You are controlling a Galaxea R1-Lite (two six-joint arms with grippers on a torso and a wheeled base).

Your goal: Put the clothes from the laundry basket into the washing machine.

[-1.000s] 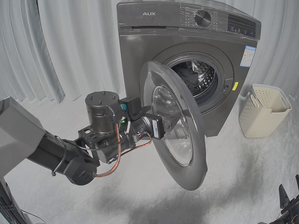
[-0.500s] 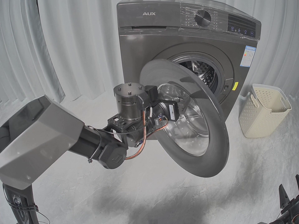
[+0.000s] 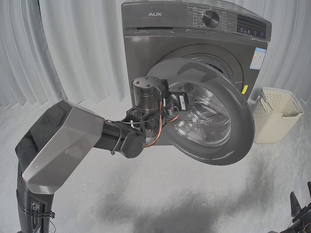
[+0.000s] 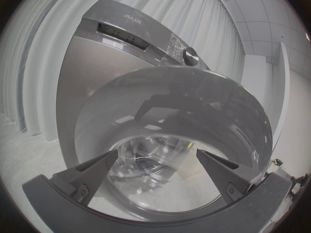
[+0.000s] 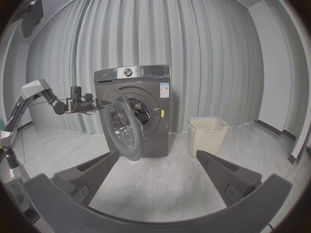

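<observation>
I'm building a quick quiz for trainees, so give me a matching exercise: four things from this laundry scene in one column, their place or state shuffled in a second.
1. round grey glass-windowed door
2. cream perforated plastic laundry basket
3. left gripper
4. dark clothes

A. inside the drum
B. standing on the floor beside the grey washing machine
C. partway swung, neither shut nor wide open
D. open, at the door's outer face

Pairs: 1-C, 2-B, 3-D, 4-A
</observation>
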